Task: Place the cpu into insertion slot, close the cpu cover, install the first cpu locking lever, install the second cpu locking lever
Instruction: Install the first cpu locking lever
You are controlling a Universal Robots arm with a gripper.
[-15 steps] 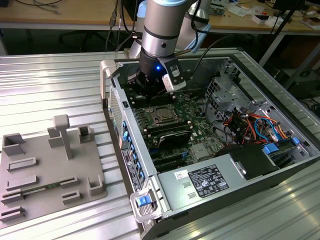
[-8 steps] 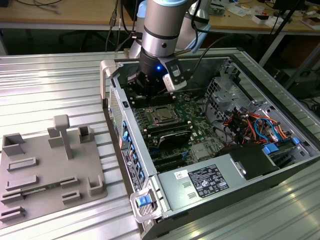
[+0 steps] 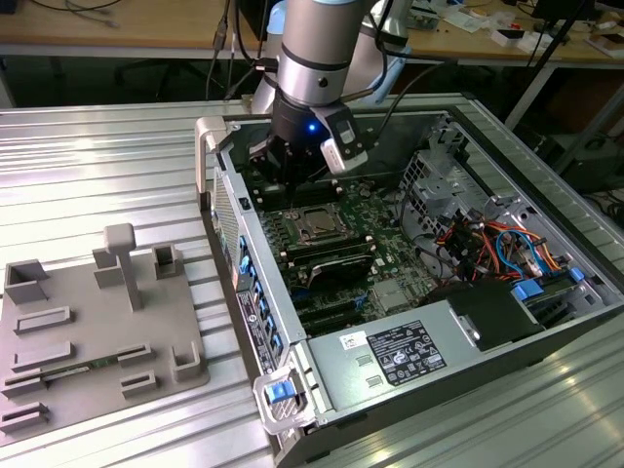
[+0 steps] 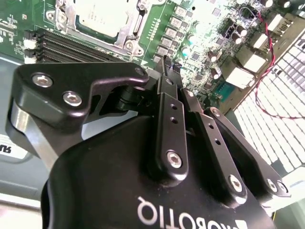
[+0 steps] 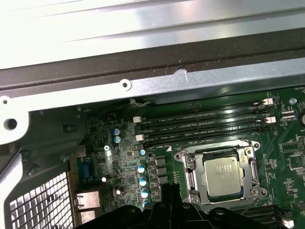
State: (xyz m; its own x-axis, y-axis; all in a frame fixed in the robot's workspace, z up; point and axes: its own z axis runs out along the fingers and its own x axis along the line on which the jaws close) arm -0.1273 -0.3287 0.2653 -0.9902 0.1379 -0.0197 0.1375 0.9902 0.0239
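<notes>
there, in the first wrist view, the cpu cover (image 5: pixel 190 175) frames the cpu (image 5: pixel 221 177).

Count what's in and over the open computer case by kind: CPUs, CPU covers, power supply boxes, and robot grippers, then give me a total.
cpu: 1
cpu cover: 1
power supply box: 1
gripper: 1
Total: 4
</notes>
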